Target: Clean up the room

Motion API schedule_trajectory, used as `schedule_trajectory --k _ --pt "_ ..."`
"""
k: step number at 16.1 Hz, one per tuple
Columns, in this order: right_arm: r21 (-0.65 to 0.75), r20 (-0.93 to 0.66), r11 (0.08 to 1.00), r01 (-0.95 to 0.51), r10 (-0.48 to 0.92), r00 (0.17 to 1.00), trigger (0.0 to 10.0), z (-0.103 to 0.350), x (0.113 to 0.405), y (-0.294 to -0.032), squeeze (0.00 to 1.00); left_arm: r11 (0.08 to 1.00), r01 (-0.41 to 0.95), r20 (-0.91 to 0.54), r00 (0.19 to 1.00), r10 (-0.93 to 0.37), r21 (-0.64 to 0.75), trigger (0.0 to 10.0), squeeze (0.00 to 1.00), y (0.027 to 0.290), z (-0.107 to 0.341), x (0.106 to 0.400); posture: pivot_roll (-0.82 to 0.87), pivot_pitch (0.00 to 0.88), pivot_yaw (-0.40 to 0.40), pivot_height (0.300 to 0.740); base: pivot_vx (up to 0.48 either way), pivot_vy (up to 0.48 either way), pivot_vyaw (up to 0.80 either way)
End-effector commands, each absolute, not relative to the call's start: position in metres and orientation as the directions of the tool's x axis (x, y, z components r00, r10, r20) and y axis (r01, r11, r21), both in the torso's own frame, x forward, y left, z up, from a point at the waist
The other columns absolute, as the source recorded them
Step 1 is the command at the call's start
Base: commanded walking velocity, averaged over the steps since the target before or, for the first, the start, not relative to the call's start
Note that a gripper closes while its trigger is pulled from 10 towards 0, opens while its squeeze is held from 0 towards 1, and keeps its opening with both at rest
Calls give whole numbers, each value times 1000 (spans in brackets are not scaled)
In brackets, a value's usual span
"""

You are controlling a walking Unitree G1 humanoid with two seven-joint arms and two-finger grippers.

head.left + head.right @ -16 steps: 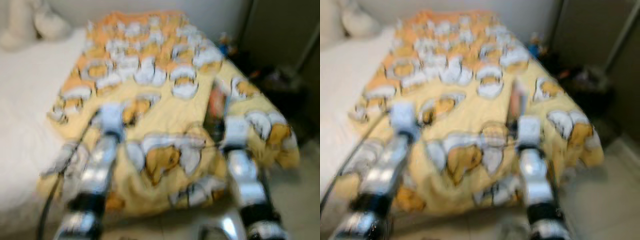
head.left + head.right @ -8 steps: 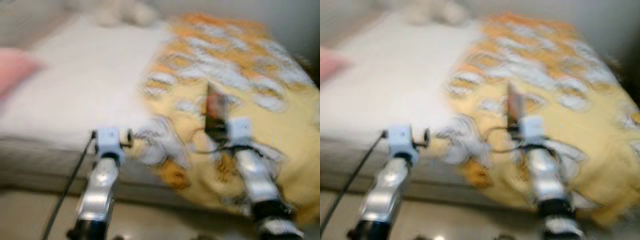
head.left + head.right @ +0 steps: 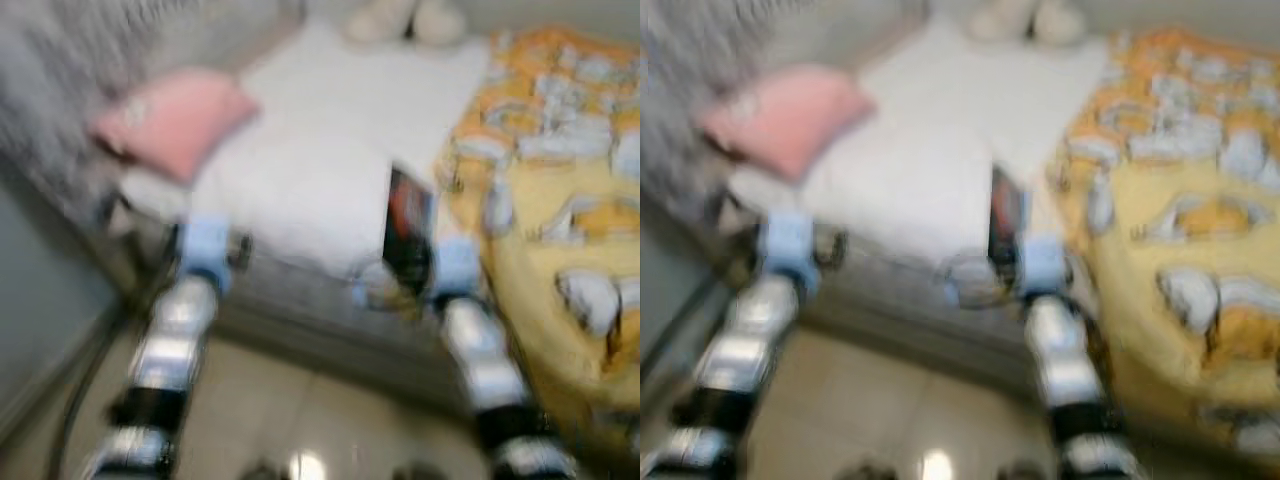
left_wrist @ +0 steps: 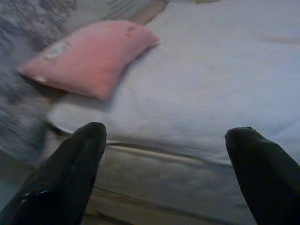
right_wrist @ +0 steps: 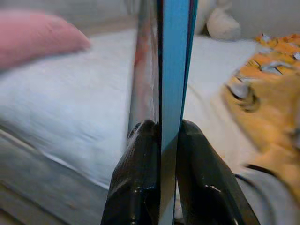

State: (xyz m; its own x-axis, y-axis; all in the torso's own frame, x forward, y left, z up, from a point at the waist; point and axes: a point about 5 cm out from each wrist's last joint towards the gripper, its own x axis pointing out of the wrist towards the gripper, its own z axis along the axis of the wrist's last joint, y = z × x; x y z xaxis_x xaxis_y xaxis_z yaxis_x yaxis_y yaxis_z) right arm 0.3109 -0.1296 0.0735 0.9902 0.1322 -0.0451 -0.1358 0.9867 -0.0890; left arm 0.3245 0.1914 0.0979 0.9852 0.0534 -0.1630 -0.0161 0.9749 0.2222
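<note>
— What has just changed here?

— The head camera has swung to the robot's left: a second ago the yellow cartoon-print blanket [image 3: 560, 230] filled the view; now it sits at the right edge, with the white bedsheet [image 3: 320, 150] and a soft pink pillow [image 3: 175, 120] ahead. The blur suggests the robot is turning mid-carry, likely heading off to put its load away.

— And the load itself?

— A thin, flat book with a blue spine and a dark red-and-black cover [image 5: 174, 70] stands upright in the right gripper [image 5: 161, 140], whose two black fingers are pinched tight on its lower edge, one each side. It rides above the near edge of the bed.

— The other arm?

— The left gripper [image 4: 164, 154] is held out towards the mattress edge, fingers [image 4: 70, 178] spread wide and holding nothing, the pink pillow lying beyond them.
</note>
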Motion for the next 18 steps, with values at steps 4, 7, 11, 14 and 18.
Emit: schedule_trajectory --k 4,7,11,14,18 --pt "-124 47 990 -65 71 996 0 88 312 -140 0 971 109 -133 988 -82 211 10000 0 164 103 334 -136 0 82 723 0 480 -400" --pt "-130 50 990 -51 58 997 0 88 310 -141 0 964 163 -130 982 -138 209 10000 0 156 100 332 -141 0 88 723 0 474 0" --pt "-130 60 990 -47 56 997 0 89 309 -139 0 969 134 -112 987 -113 209 10000 0 160 101 333 -137 0 90 723 0 338 0" --pt "-156 100 987 -32 48 994 0 93 307 -140 0 968 157 -84 986 -143 195 10000 0 159 104 332 -132 0 85 723 160 0 0" --pt "-158 90 987 -3 18 996 0 92 307 -143 0 968 171 -67 985 -161 185 10000 0 156 105 330 -130 0 85 723 480 0 -397"
